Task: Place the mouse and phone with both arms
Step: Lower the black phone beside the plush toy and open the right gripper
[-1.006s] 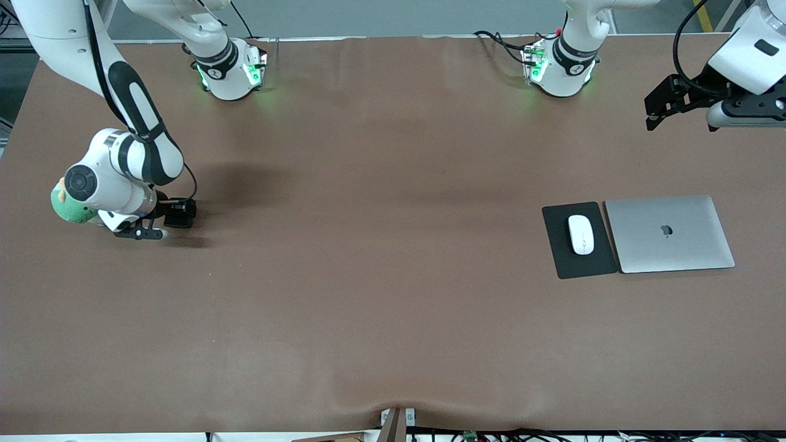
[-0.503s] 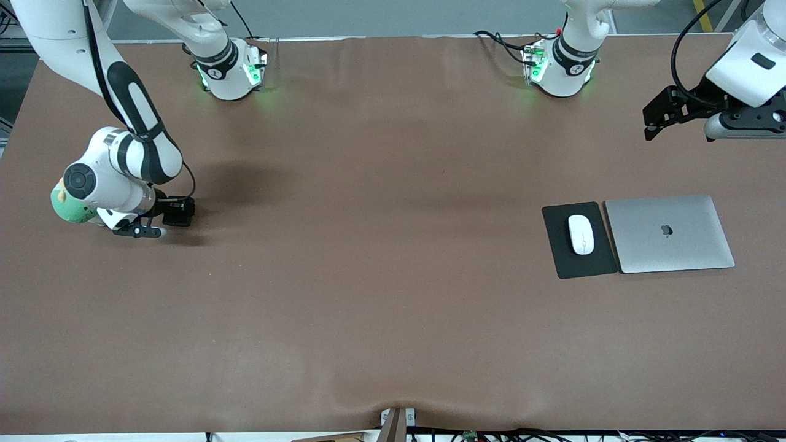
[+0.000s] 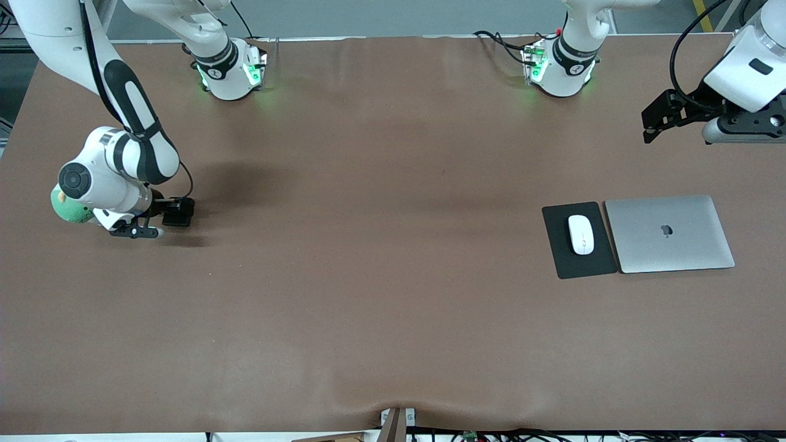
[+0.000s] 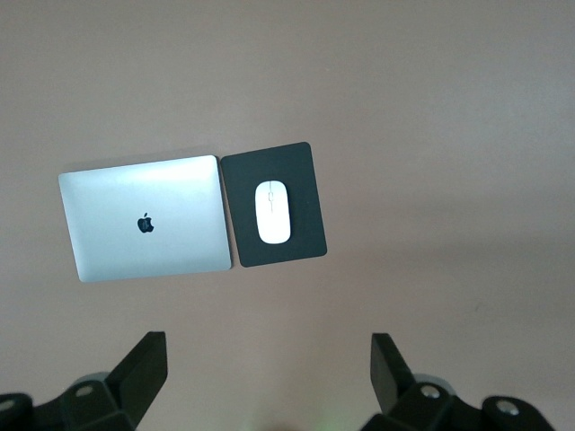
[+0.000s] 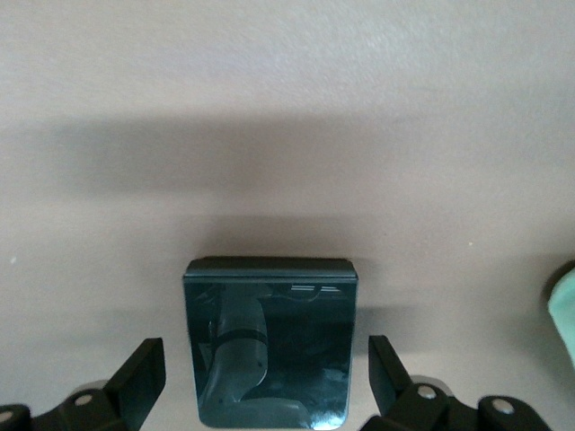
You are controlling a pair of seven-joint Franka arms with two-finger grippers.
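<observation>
Right tool [image 5: 266,382] has just let go: its fingers [image 5: 139,373] now stand spread on either side of the phone [image 5: 268,341], not gripping it. Phone lies flat on the surface [image 3: 368,276] at the right arm's end, about 9 o'clock in the front view, with a green soft toy [image 3: 66,209] just beside the wrist. Left tool [image 3: 656,116] has drawn slightly away from the table's edge at 2 o'clock; it hangs open and empty, waiting. Mouse [image 3: 581,234] sits on the black pad [image 3: 577,265], touching nothing else, closed laptop [image 3: 669,233] just beside the pad. Judged step: phone placed, release done. Next move likely calls for a straight lift clear without nudging the phone.
</observation>
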